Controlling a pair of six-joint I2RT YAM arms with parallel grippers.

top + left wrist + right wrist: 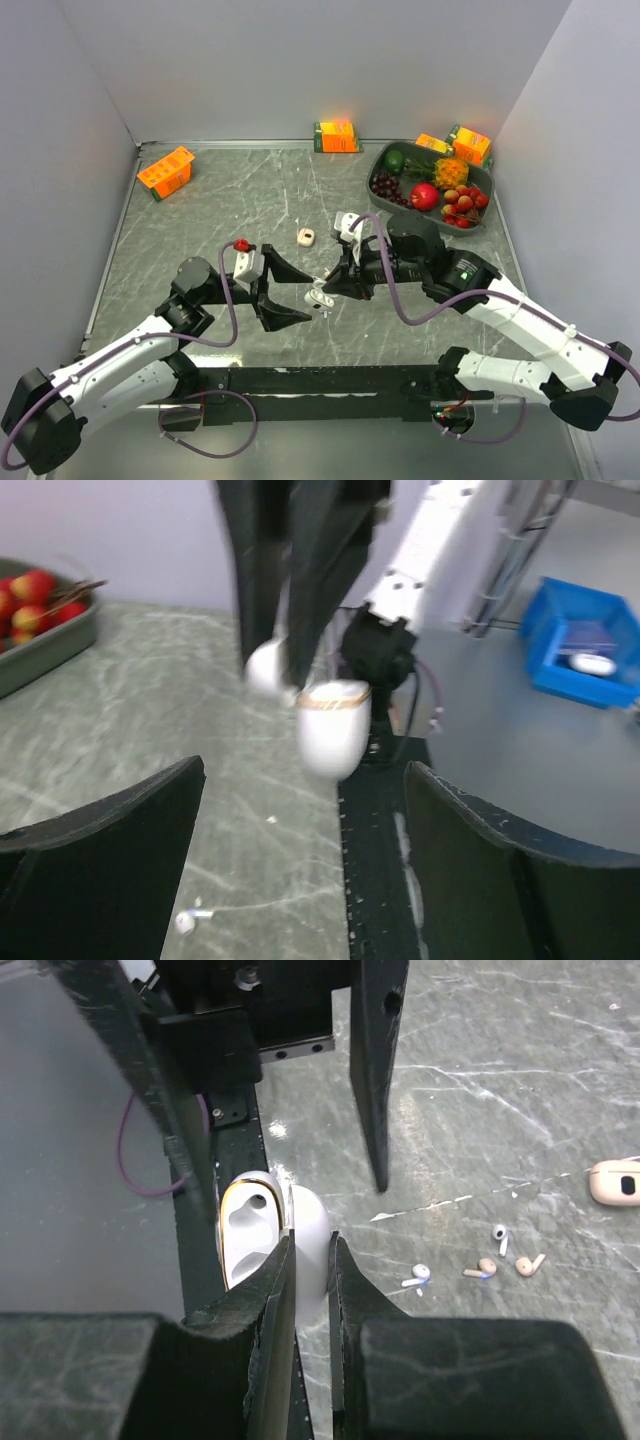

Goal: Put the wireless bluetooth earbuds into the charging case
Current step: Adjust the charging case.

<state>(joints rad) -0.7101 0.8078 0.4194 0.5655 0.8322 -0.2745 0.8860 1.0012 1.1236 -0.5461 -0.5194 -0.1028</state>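
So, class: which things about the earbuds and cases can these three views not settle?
1. Left wrist view: the white case is blurred, so its sockets cannot be read.
2. Right wrist view: the white case's near end is hidden behind the right gripper, which is closed on it.
3. Right wrist view: the beige case is cut off by the right edge.
4. Top view: the earbuds, plain in the right wrist view, are too small to pick out.

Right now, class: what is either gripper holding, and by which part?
The right gripper pinches the open white case by the shell half beside its gold-rimmed cavities; the left gripper holds nothing.
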